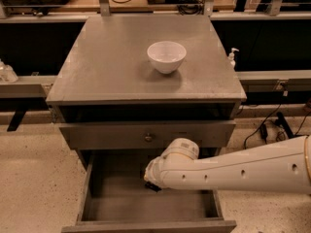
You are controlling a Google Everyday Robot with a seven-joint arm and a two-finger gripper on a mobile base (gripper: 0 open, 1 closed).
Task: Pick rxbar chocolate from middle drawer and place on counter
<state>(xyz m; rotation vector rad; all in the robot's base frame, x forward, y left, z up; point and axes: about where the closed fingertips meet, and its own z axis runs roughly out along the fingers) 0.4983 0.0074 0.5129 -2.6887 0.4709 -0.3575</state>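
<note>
A drawer [121,205] is pulled open at the bottom of the cabinet, and its grey floor shows bare on the left. My white arm reaches in from the right. The gripper [151,185] points down into the drawer's middle, mostly hidden under the wrist, with only a dark tip showing. The rxbar chocolate is not visible and may be hidden under the arm. The counter [107,62] is the grey cabinet top above.
A white bowl [166,56] stands on the counter right of centre. A closed drawer front with a round knob [148,137] sits just above my wrist. A small pump bottle [232,57] stands beyond the counter's right edge. Cables lie on the floor at right.
</note>
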